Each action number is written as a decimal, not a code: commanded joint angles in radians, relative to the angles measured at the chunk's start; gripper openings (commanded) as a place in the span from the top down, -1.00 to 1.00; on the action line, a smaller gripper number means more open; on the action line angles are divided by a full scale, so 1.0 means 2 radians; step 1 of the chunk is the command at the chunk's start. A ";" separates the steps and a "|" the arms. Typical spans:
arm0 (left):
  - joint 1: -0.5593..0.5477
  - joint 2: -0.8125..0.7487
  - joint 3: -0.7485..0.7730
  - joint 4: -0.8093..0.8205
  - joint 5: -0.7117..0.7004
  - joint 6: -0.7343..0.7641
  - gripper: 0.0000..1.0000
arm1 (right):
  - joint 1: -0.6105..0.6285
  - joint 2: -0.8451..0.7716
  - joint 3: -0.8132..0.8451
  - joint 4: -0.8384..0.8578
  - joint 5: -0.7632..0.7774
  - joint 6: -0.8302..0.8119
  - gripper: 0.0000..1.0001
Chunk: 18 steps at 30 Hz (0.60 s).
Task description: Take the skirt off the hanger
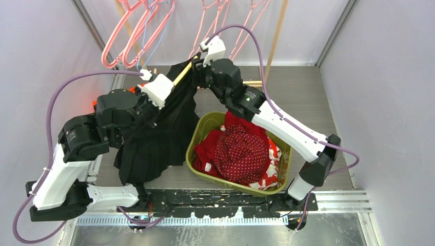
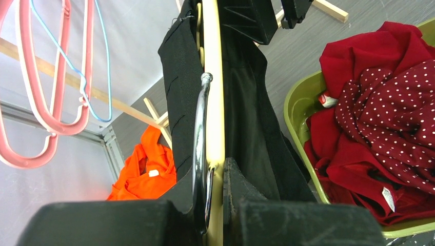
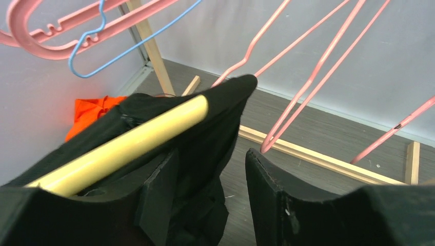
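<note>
A black skirt [image 1: 159,138] hangs from a yellow plastic hanger [image 1: 183,73] over the table's left side. My left gripper [image 1: 166,97] is shut on the hanger; in the left wrist view the gripper [image 2: 218,166] clamps the hanger bar [image 2: 213,77] beside its metal hook [image 2: 200,128], with the skirt [image 2: 246,118] draped on both sides. My right gripper [image 1: 197,72] is open at the hanger's far end. In the right wrist view its gripper [image 3: 210,159] has skirt cloth [image 3: 215,118] against the left finger, and the hanger end [image 3: 133,138] lies above that finger.
A green basket [image 1: 197,128] full of red clothes [image 1: 241,148] stands right of the skirt. An orange garment [image 2: 146,169] lies at the back left. Pink hangers [image 1: 128,36] and a blue one hang from a wooden rack [image 1: 277,31] at the back.
</note>
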 commanded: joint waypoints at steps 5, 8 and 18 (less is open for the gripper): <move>-0.002 0.008 0.007 0.066 -0.019 0.024 1.00 | 0.007 -0.065 -0.004 0.046 0.016 0.000 -0.12; -0.002 0.010 0.006 0.066 -0.014 0.025 1.00 | 0.007 -0.063 -0.007 0.048 0.025 0.002 -0.12; -0.002 0.010 0.009 0.063 -0.015 0.022 1.00 | 0.007 -0.022 0.017 0.066 0.013 0.009 -0.12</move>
